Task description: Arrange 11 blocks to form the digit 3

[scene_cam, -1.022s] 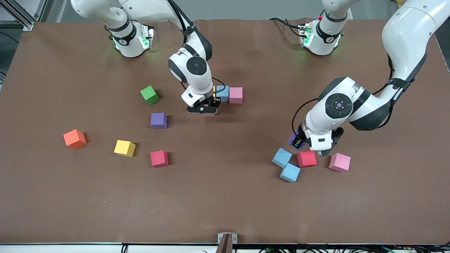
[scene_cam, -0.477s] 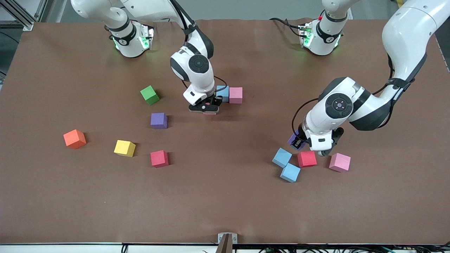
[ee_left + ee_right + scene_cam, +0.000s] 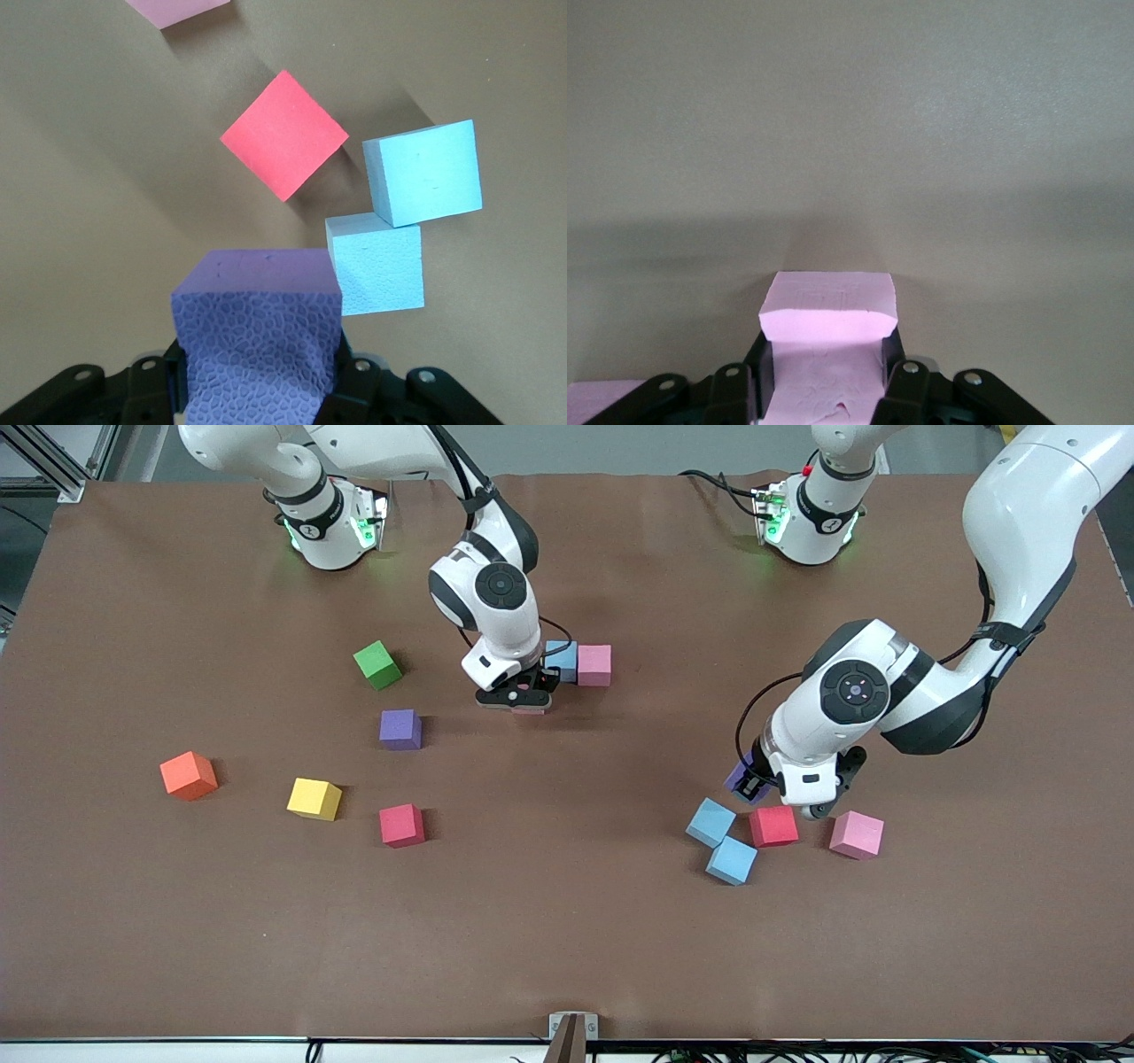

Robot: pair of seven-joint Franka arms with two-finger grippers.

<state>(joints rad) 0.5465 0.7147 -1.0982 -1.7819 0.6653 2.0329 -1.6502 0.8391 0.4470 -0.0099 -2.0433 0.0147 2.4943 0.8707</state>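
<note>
Just above the middle of the front view, the right gripper (image 3: pixel 523 698) is clamping a pink cube (image 3: pixel 827 312) low over the table (image 3: pixel 567 939), beside the short row being built there. That row (a light blue cube (image 3: pixel 562 657) touching a second pink cube (image 3: pixel 594 665)) is running crosswise, its long axis horizontal in the frame. At centre right, the left gripper (image 3: pixel 753 784) is squeezing a purple cube (image 3: pixel 257 341), held tilted over bare table beside a red cube (image 3: pixel 773 825). Below it, two blue cubes (image 3: pixel 722 841) are touching corner to corner, turned diagonally, with another pink cube (image 3: pixel 857 834) near them. At left, purple (image 3: pixel 400 729), yellow (image 3: pixel 314 798) and red (image 3: pixel 401 825) cubes are lying well apart.
</note>
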